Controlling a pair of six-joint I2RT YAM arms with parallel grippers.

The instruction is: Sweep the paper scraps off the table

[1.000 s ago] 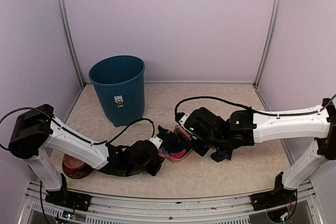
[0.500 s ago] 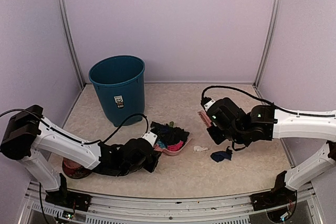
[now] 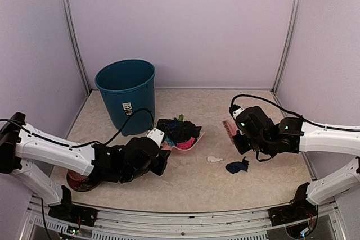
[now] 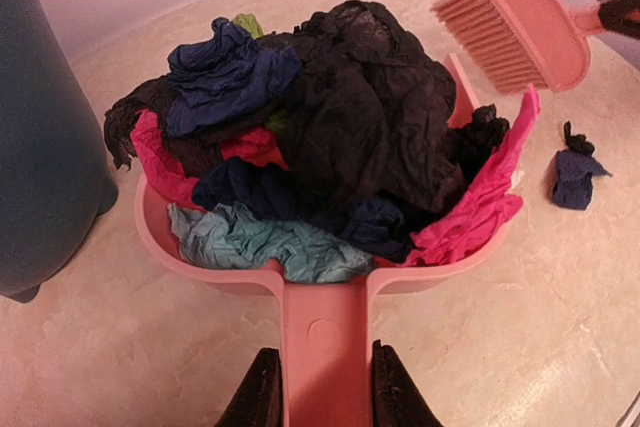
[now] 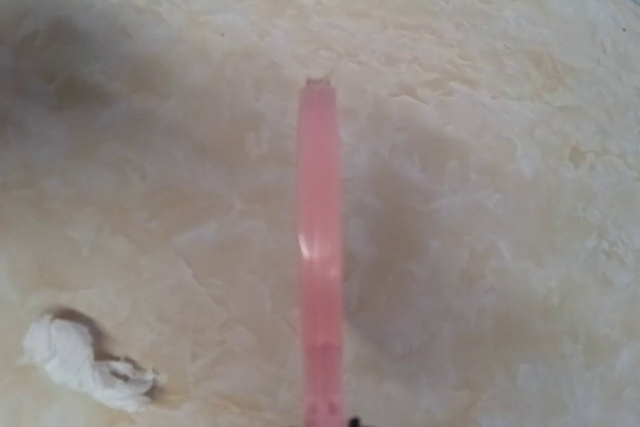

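A pink dustpan (image 4: 160, 237) is heaped with paper scraps (image 4: 340, 117) in black, dark blue, magenta and teal. My left gripper (image 4: 320, 399) is shut on its handle (image 4: 322, 337), one finger on each side. In the top view the dustpan (image 3: 195, 141) sits right of the bin, in front of my left gripper (image 3: 162, 151). My right gripper (image 3: 237, 130) is shut on a pink brush (image 3: 229, 126), seen edge-on in the right wrist view (image 5: 319, 247). A white scrap (image 3: 214, 159) and a dark blue scrap (image 3: 237, 166) lie loose on the table (image 3: 191, 186) below the brush.
A teal waste bin (image 3: 126, 95) stands at the back left, close to the dustpan. A bowl holding a red ball (image 3: 79, 179) sits under my left arm near the front edge. Lilac walls and metal posts close in the table.
My left gripper has lifted the loaded dustpan. My right gripper has carried the brush off to the right, uncovering the white and dark blue scraps.
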